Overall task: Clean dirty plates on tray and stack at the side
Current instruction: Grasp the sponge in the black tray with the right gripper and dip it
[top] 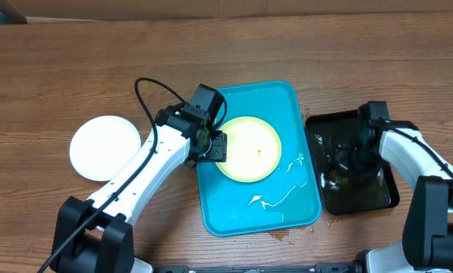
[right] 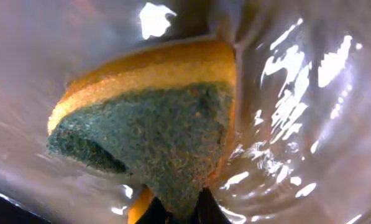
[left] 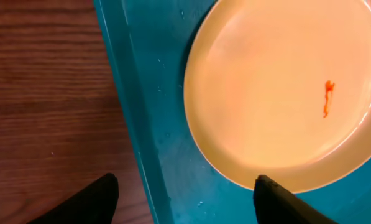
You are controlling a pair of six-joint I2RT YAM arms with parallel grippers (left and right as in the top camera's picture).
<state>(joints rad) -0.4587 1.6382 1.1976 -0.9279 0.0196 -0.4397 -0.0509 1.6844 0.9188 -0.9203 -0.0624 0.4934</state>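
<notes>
A pale yellow-green plate [top: 248, 149] with a small orange-red smear lies on the blue tray [top: 234, 208]. It also shows in the left wrist view [left: 278, 93], on the tray [left: 173, 124]. A white plate [top: 105, 147] lies on the table to the left of the tray. My left gripper [top: 213, 145] is open, its fingers [left: 185, 199] straddling the tray's left rim at the plate's edge. My right gripper [top: 346, 161] is down in the black tray [top: 378, 193], shut on a yellow and green sponge [right: 154, 118] lying in water. A third plate is not visible.
White streaks of foam or water [top: 275, 199] lie on the blue tray's near part. The black tray holds shiny water [right: 297, 93]. A small wet spot [top: 281, 235] marks the table at the blue tray's front edge.
</notes>
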